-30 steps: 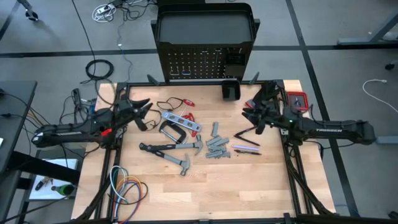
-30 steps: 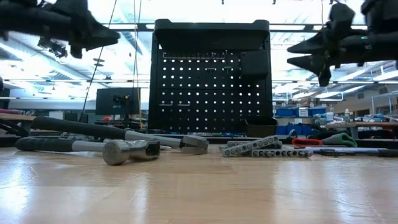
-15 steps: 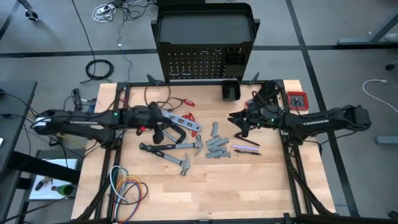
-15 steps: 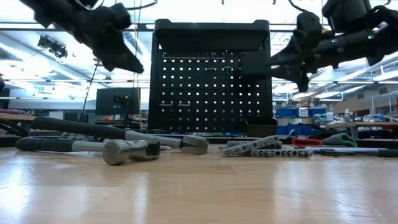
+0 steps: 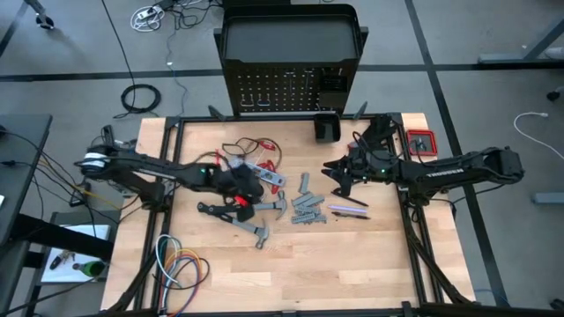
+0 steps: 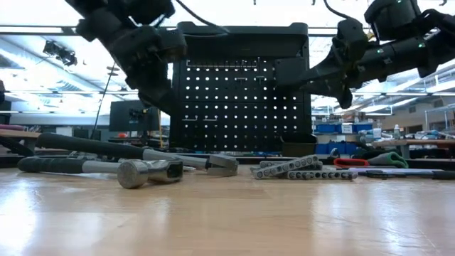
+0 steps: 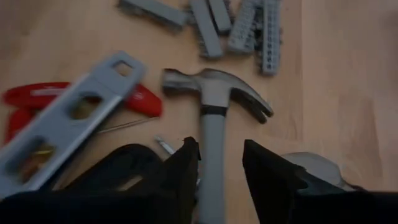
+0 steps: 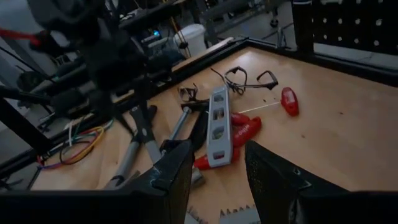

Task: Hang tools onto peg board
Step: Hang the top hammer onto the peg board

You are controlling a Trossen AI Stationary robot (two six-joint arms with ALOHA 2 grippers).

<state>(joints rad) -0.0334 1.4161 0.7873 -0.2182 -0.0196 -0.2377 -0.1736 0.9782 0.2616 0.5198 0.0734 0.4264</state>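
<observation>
The tools lie scattered in the middle of the wooden table: a silver level [image 5: 266, 174], red-handled pliers [image 7: 37, 99], two hammers [image 5: 256, 231], grey perforated beams [image 5: 307, 207] and thin screwdrivers [image 5: 349, 210]. The black peg board [image 5: 291, 88] stands upright at the far edge. My left gripper [image 7: 221, 171] hangs open above the claw hammer [image 7: 214, 93], tipped downward, its fingers to either side of the handle and clear of it. The arm hides most of the black C-clamp. My right gripper [image 8: 217, 171] is open and holds nothing; it hovers high over the table's right part [image 5: 335, 172].
A small black box [image 5: 327, 128] stands at the foot of the peg board. A red case [image 5: 420, 141] lies at the far right corner and coiled coloured cables [image 5: 181, 264] at the near left. The near half of the table [image 5: 335, 273] holds nothing else.
My left gripper has swung from the table's left edge toward its middle, sunk a long way and tipped from nearly level to pointing down over the claw hammer. My right gripper has shifted a little toward the middle. No tool has moved.
</observation>
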